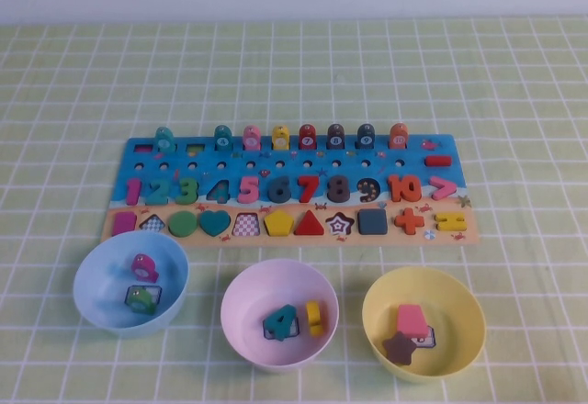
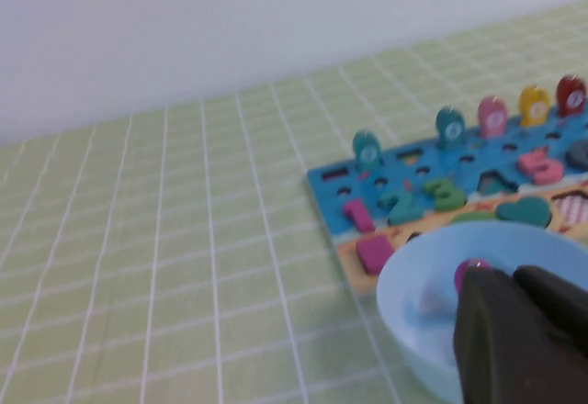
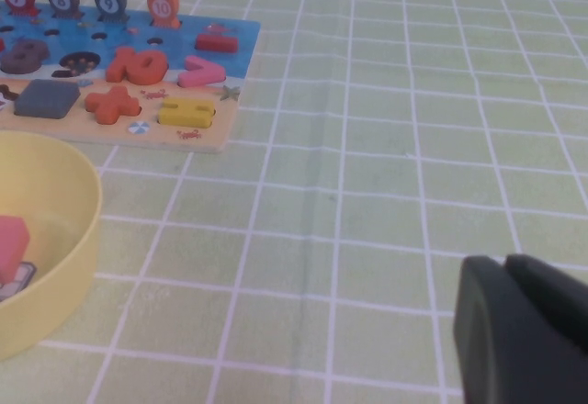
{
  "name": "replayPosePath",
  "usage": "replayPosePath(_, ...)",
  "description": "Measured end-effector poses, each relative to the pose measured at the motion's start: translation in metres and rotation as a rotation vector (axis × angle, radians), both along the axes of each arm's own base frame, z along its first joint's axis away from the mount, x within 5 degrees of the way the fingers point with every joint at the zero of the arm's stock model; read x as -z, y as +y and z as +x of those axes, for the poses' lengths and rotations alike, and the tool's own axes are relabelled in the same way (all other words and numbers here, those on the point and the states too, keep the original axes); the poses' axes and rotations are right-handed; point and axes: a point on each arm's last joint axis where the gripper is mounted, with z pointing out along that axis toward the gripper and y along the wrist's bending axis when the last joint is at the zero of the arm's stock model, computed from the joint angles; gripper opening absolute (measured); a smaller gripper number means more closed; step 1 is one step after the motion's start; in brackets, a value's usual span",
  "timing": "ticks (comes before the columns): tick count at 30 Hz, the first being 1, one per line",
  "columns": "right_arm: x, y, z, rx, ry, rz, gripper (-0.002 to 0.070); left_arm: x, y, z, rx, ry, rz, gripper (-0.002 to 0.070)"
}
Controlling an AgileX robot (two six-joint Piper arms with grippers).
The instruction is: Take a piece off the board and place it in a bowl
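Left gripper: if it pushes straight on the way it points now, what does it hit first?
Probably the blue bowl: the shut left gripper sits at its near rim, aimed across it toward the board. The magenta piece inside may come first; depth is unclear. The right gripper points over bare table.

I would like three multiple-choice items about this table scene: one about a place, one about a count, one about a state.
1. Where does the green piece lie?
A. In the light blue bowl
B. On the board
C. In the pink bowl

2. How many bowls stand in front of the board?
A. Two
B. Three
C. Four

3. How is the left gripper?
A. Shut, holding nothing, near the blue bowl
B. Open above the board
C. Shut on a number

Answers: 1 A, it rests beside the magenta piece there. 2 B, blue, pink and yellow bowl. 3 A, its fingers meet, empty. The right gripper, also shut, hangs over bare cloth.
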Motion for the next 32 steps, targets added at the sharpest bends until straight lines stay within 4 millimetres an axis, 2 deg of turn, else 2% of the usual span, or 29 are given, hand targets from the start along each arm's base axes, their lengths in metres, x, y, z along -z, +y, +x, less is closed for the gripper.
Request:
replayPosePath(4,0.000,0.000,0.000,0.000,0.000,0.000,-0.0018,0.024,0.001,0.004,-0.039,0.039,-0.019,-0.0002)
replayPosePath(12,0.000,0.000,0.000,0.000,0.000,0.000,-0.0018,0.040,0.002,0.003,-0.050,0.168,0.023,-0.0002)
replayPosePath(32,0.000,0.000,0.000,0.000,0.000,0.000,-0.0018,0.041,0.000,0.002,-0.045,0.198,-0.054,-0.0003)
